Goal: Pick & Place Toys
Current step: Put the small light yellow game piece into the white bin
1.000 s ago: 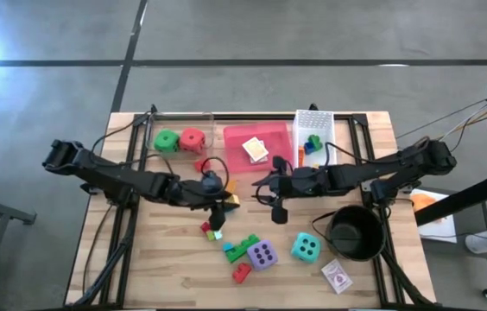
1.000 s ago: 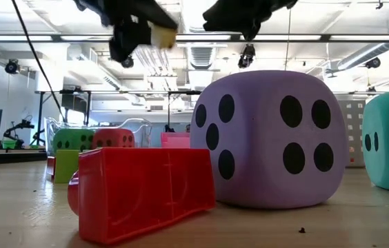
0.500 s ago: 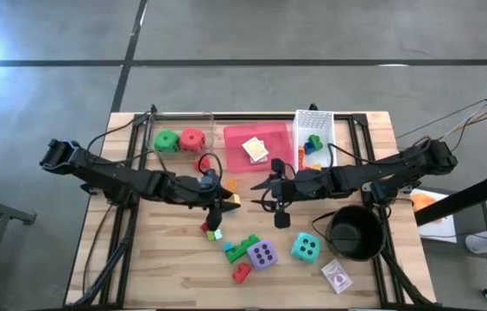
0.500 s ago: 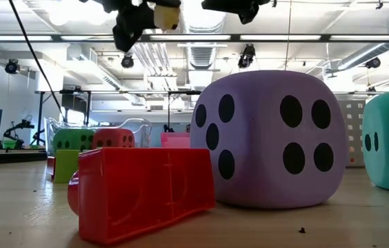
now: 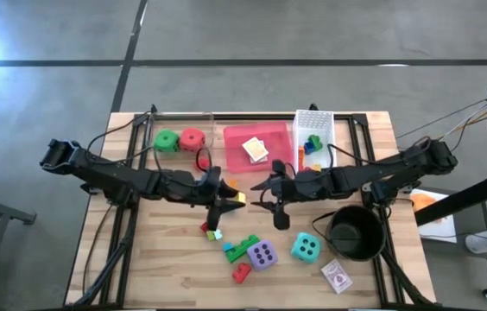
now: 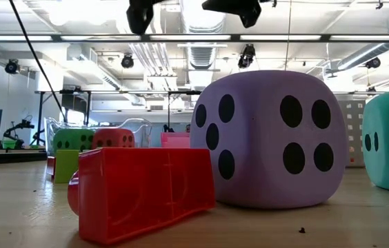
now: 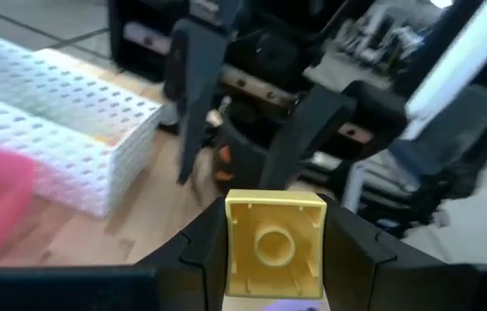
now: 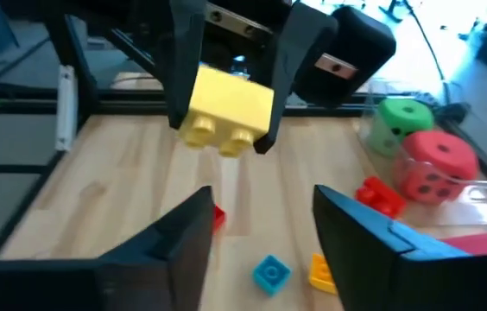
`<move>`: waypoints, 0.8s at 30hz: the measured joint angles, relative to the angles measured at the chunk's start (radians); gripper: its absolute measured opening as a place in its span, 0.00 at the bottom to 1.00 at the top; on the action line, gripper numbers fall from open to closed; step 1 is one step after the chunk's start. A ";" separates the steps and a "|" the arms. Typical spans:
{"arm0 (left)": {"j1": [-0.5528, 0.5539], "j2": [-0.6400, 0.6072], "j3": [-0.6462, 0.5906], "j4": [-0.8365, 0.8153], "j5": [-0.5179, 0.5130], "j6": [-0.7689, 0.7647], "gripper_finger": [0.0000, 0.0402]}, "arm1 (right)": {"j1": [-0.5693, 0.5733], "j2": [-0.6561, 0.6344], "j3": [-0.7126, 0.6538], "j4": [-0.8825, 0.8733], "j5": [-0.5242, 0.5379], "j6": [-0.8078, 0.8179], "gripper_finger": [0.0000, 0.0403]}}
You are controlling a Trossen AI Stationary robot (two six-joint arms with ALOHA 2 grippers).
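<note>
I have the left tool [image 5: 228, 200] clamped on 1 yellow brick [image 7: 275, 242], held in the air above mid-tabletop [image 5: 174, 272], studs facing my right tool. From the right wrist camera its long axis lies across the left fingers [image 8: 187, 60]. My right tool [image 5: 265, 186] hangs just beside it, empty, fingers [image 8: 351, 229] parted, so it looks the nearer arm for a handover. Farther back sit the pink tray [image 5: 237, 142] and white mesh basket [image 5: 321, 125], probably where this brick should land
</note>
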 joint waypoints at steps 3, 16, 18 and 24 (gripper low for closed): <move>-0.001 0.000 0.000 0.018 0.015 -0.016 0.33 | 0.015 0.000 0.008 0.000 -0.005 0.019 0.61; 0.000 0.001 0.000 0.033 0.033 -0.061 0.33 | 0.055 0.001 0.005 -0.010 0.061 -0.048 0.94; -0.001 0.001 0.000 0.033 0.037 -0.061 0.33 | 0.066 0.001 0.005 -0.008 0.118 -0.067 0.95; 0.005 0.001 0.000 0.092 0.039 -0.055 0.33 | 0.122 0.010 0.019 0.016 0.340 -0.232 0.95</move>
